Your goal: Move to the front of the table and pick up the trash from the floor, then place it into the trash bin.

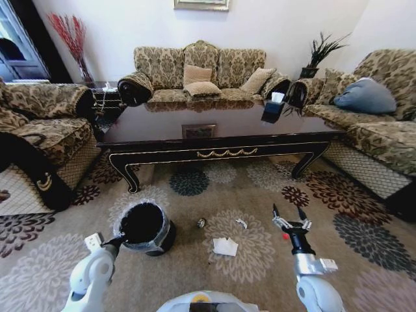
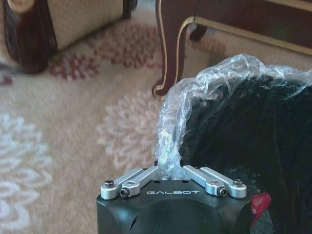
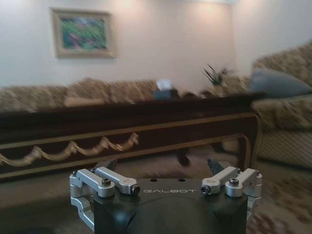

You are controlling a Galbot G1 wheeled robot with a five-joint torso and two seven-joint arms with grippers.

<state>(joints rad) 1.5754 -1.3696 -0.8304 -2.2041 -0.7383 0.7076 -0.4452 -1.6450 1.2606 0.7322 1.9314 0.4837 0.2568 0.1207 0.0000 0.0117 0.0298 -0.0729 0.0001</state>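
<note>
- Step in hand: the right gripper (image 1: 291, 218) should descend squarely over one trash piece, fingers straddling it.
- Right fingers (image 3: 108, 165) spread wide, holding nothing; the napkin (image 1: 225, 246) lies on the carpet to their left, the table (image 1: 221, 154) well ahead.
- Left gripper (image 2: 170, 171) is pinched onto the trash bin (image 1: 143, 226) liner at its rim.
</note>
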